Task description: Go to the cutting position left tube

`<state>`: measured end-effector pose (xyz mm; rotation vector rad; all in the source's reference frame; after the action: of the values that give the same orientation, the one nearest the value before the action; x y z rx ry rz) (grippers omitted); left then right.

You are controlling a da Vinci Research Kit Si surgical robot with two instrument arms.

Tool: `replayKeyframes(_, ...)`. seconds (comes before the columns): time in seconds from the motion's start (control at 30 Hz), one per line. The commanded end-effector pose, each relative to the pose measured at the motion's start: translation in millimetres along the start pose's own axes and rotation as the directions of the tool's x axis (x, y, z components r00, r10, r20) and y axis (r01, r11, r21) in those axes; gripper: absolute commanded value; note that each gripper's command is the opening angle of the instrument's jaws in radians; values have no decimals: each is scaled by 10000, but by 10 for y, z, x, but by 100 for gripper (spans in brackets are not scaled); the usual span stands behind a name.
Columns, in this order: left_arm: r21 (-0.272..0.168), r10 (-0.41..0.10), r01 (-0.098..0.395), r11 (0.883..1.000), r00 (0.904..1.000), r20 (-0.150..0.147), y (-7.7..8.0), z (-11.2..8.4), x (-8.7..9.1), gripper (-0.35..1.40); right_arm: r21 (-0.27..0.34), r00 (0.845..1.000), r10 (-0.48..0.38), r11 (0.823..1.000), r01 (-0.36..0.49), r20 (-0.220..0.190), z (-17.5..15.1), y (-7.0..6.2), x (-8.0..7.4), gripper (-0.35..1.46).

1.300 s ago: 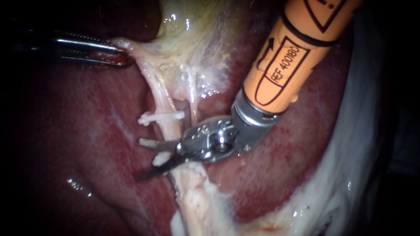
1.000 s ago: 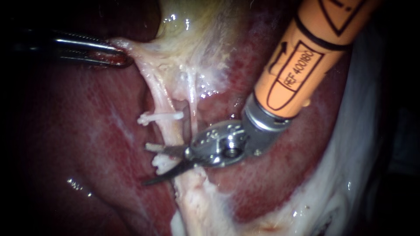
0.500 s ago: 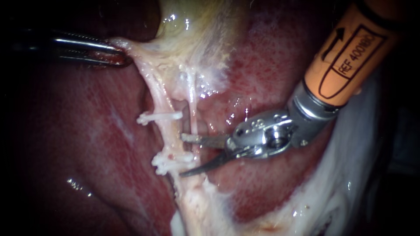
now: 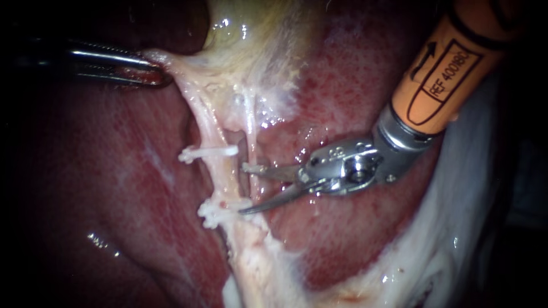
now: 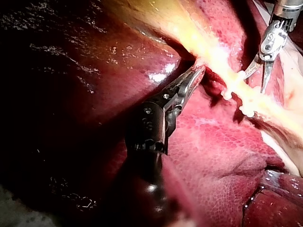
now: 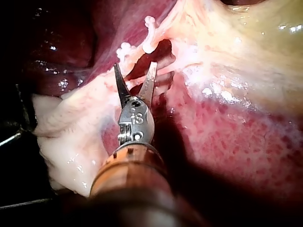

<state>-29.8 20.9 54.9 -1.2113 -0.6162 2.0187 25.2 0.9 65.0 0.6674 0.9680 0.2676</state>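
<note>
While L instrument [image 4: 161,77] grips pale stringy tissue [image 4: 181,73], R instrument [image 4: 242,190] holds curved blades agape nr left tube [image 4: 221,171].

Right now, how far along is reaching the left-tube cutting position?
Done: upper clip and lower clip on the left tube; left instrument shut on tissue. In hand: right instrument, end effector open, tips just short of the tube. Left: straddle it between clips.

Shaft of the left instrument [image 4: 157,74] dim in darkness; that of the right instrument [image 4: 244,189] partly beyond the upper edge.
</note>
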Motion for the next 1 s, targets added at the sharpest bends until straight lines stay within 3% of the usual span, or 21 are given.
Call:
replayKeyframes(0.03,1,0,0,10000,10000,0,0,0,0,-35,62,10000,71,10000,-71,-40,3,1,1,136)
replayKeyframes(0.2,3,0,0,10000,10000,0,1,0,0,-35,539,9981,435,9977,-410,-447,16,8,9,136)
replayKeyframes(0.5,4,1,-1,10000,10000,-1,1,0,0,-35,1074,9924,916,9908,-826,-818,36,15,24,135)
replayKeyframes(1.0,14,-1,1,10000,10000,-4,1,1,0,-35,1903,9853,1179,9773,-930,-1239,58,0,42,135)
